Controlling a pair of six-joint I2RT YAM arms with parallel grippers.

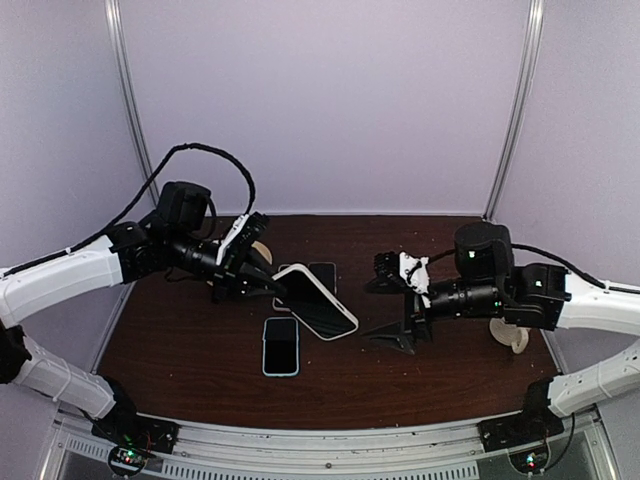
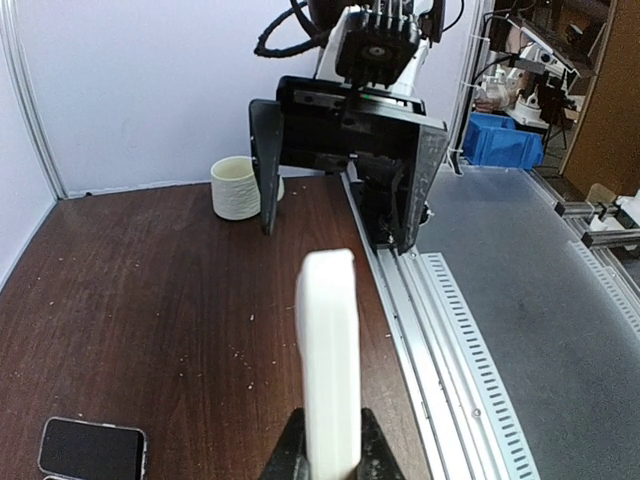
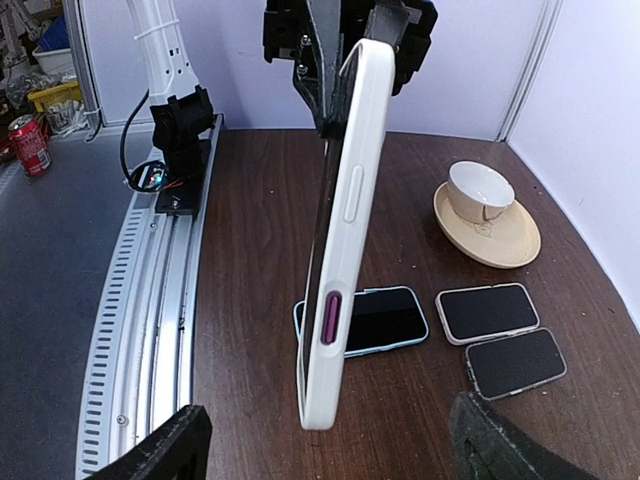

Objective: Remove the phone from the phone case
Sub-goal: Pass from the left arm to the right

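Observation:
A phone in a white case (image 1: 317,302) with a purple side button is held in the air over the table's middle, tilted. My left gripper (image 1: 270,277) is shut on its near end. In the left wrist view the case (image 2: 328,350) is edge-on between my gripper's fingers (image 2: 328,458). In the right wrist view the case (image 3: 345,230) stands edge-on, screen to the left, hanging from the left gripper (image 3: 345,45). My right gripper (image 1: 386,312) is open and empty, just right of the phone; its fingers (image 3: 160,450) flank the case's free end without touching it.
A blue-cased phone (image 1: 281,346) lies flat below the held one, also seen in the right wrist view (image 3: 385,320). Two more phones (image 3: 488,310) (image 3: 515,362) lie beside it. A cup on a saucer (image 3: 485,210) stands behind the left gripper. Another cup (image 2: 238,187) stands by the right arm.

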